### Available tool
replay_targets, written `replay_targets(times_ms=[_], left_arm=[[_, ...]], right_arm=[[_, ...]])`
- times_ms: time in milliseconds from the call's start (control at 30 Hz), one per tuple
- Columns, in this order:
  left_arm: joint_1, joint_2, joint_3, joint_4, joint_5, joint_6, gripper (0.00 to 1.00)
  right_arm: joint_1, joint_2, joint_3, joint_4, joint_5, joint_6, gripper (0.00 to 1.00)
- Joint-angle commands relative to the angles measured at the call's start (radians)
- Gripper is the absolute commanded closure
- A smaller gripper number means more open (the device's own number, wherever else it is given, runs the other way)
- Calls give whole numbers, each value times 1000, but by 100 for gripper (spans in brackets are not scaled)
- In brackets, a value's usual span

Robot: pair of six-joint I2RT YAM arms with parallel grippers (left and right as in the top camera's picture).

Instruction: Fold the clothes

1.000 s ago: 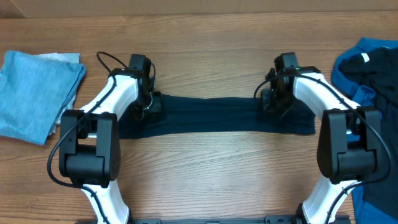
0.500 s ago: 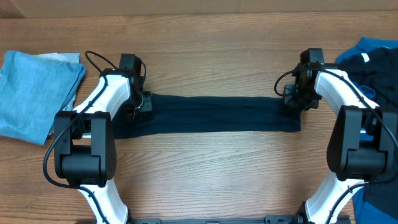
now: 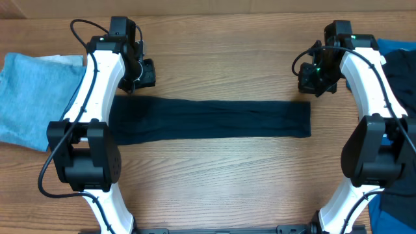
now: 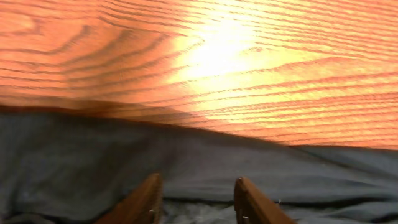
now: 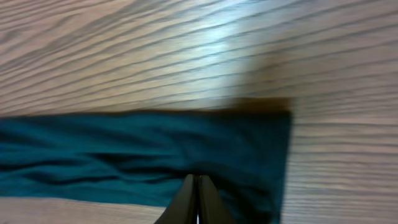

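Now the dark garment (image 3: 208, 120) lay flat on the worktop (image 3: 214, 188) as a long narrow strip between the arms. A second before, both pincers had been at its ends, drawing it out; both had since lifted clear and backed off to its far side. The left pincer (image 3: 144, 73) stood part open and empty, the right pincer (image 3: 311, 81) shut on nothing. That lengthwise fold looked set, with crosswise folds probably left. The strip's left end ran under the left arm. A blue pile (image 3: 400, 65) at the right was cut off by the edge and partly hidden by the right arm. Both wrist views were blurred.
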Motion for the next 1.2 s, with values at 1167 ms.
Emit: replay_targets(times_ms=[1167], left_arm=[[-17,8,-335,230,29,21,94]], right_arm=[[161,-161,-462,302,-84,-28,96]])
